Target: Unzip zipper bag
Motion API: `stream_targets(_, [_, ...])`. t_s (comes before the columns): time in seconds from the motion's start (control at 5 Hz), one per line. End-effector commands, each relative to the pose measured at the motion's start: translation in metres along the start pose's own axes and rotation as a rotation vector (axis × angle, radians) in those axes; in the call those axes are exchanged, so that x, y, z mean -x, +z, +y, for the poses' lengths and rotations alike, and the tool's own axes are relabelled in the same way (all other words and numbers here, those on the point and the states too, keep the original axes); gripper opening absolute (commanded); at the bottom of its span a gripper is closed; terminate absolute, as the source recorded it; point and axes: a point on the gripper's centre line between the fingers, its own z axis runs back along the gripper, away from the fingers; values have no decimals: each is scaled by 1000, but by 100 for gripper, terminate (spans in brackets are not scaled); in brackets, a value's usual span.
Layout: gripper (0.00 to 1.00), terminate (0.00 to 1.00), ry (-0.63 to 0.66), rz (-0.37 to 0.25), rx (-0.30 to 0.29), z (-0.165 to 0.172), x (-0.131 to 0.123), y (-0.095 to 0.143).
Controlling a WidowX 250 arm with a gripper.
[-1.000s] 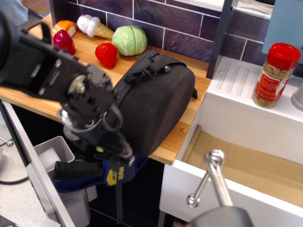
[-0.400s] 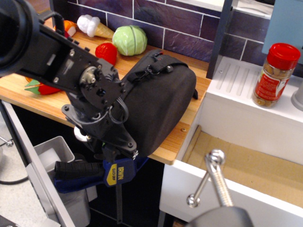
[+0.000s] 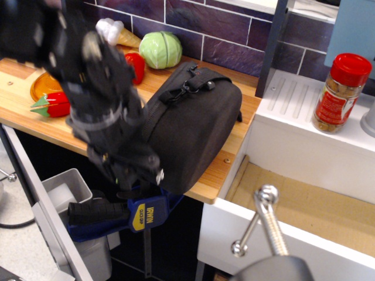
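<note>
The zipper bag [image 3: 199, 129], a large black rounded fabric case, stands on the wooden counter [image 3: 234, 146] at its front edge. Its black strap handle [image 3: 190, 82] is on top. The zipper runs along the bag's left rim. The green pull tab is hidden. My gripper [image 3: 137, 174] is black and blurred by motion. It presses against the bag's lower left edge, over the counter's front edge. The arm's wrist covers its fingers, so I cannot tell whether they hold anything.
Toy foods lie at the back left: a green cabbage [image 3: 160, 50], a strawberry [image 3: 136, 63], an ice cream cone [image 3: 116, 32], a red fruit [image 3: 55, 104] by an orange plate [image 3: 42, 86]. A red-lidded spice jar [image 3: 338, 93] stands right. A blue clamp [image 3: 143, 213] hangs below the counter edge.
My arm has swung up and to the right along the bag's left side, uncovering the red fruit and orange plate. The gripper stays at the bag's lower left edge.
</note>
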Motion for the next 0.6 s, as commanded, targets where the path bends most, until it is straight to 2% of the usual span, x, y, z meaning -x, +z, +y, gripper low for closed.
stream_targets(0.0, [0, 0, 29, -51, 99, -7, -28, 55])
stream_targets(0.4, [0, 0, 132, -101, 147, -29, -61, 73])
